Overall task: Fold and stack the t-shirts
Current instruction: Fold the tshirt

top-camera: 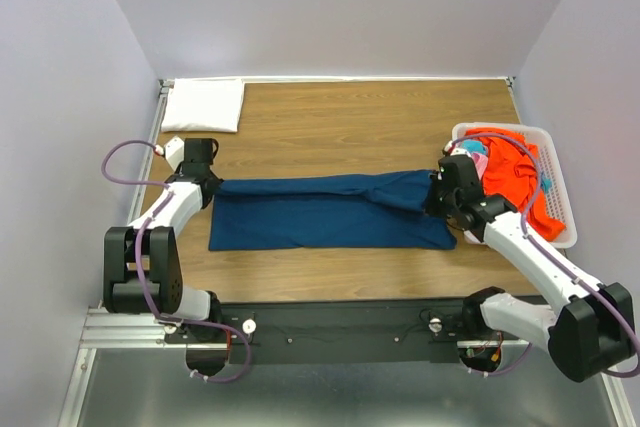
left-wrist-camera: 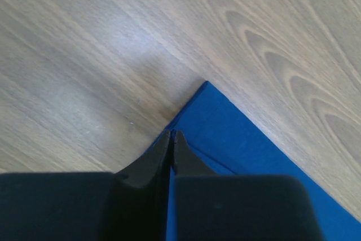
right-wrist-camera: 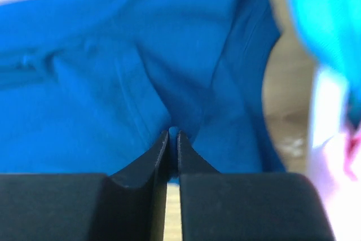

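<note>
Top external: left tool (top-camera: 213,185), right tool (top-camera: 437,188) apparently pinch navy t-shirt (top-camera: 320,215) ends.

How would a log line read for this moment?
left gripper: shut on navy shirt | right gripper: same | white shirt: folded, far-left | basket: orange shirt

Matt navy cloth t-shirt (top-camera: 320,212) on smooth wood-grain table (top-camera: 340,122).
</note>
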Robot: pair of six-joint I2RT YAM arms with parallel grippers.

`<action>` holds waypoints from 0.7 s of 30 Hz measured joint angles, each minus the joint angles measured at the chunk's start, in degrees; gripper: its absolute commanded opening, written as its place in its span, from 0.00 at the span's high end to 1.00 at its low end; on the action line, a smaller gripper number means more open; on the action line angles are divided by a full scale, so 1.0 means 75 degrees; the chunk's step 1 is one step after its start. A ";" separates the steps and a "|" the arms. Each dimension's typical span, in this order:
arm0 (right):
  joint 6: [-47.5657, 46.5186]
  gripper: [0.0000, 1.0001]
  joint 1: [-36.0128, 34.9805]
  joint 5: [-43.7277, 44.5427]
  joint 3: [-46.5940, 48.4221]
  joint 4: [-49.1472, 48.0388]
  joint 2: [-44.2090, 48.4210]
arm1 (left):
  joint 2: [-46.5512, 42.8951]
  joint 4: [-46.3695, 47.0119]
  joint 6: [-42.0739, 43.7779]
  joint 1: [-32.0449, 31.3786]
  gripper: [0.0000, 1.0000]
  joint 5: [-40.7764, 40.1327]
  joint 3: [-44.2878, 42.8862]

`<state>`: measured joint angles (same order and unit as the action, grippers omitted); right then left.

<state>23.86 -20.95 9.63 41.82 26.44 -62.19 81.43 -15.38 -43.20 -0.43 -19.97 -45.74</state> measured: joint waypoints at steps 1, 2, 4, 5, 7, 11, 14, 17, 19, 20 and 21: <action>0.0117 0.79 0.0003 -0.0169 -0.0143 -0.0003 0.0000 | 0.0000 0.0006 -0.0017 0.0055 0.77 -0.0017 0.0032; 0.0259 0.68 0.0000 -0.0399 -0.0283 0.0015 0.0009 | 0.0000 0.0006 -0.0023 0.0108 0.69 -0.0038 0.0058; 0.0458 0.53 0.0000 -0.0737 -0.0501 0.0006 0.0041 | 0.0000 -0.0012 -0.0061 0.0210 0.49 -0.0140 0.0122; 0.0577 0.26 0.0000 -0.0930 -0.0664 0.0020 0.0114 | -0.0009 -0.0023 -0.0111 0.0256 0.38 -0.0192 0.0146; 0.0761 0.00 0.0000 -0.1431 -0.0997 0.0061 0.0329 | -0.0122 -0.0087 -0.0221 0.0332 0.02 -0.0300 0.0178; 0.0854 0.00 0.0000 -0.2282 -0.1145 0.0178 0.0790 | -0.0557 -0.0195 -0.0373 0.0393 0.02 -0.0455 -0.0017; 0.0804 0.00 0.0000 -0.2745 -0.0930 0.0201 0.1119 | -0.0790 -0.0143 -0.0423 0.0399 0.02 -0.0376 -0.0393; 0.0670 0.00 0.0000 -0.3002 -0.0455 0.0187 0.1014 | -0.0962 0.0189 -0.0420 0.0376 0.02 0.0128 -0.0458; 0.0568 0.00 0.0000 -0.3057 -0.0079 0.0128 0.0737 | -0.0944 0.0420 -0.0393 0.0277 0.02 0.0452 -0.0411; 0.0504 0.00 0.0000 -0.3054 0.0163 0.0085 0.0475 | -0.0903 0.0539 -0.0353 0.0181 0.02 0.0621 -0.0382; 0.0472 0.00 0.0000 -0.3051 0.0289 0.0044 0.0289 | -0.0848 0.0603 -0.0332 0.0044 0.02 0.0705 -0.0373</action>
<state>27.40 -20.95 -13.26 43.99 26.76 -60.03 75.07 -10.85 -45.69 -0.10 -14.68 -48.53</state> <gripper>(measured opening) 0.998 0.983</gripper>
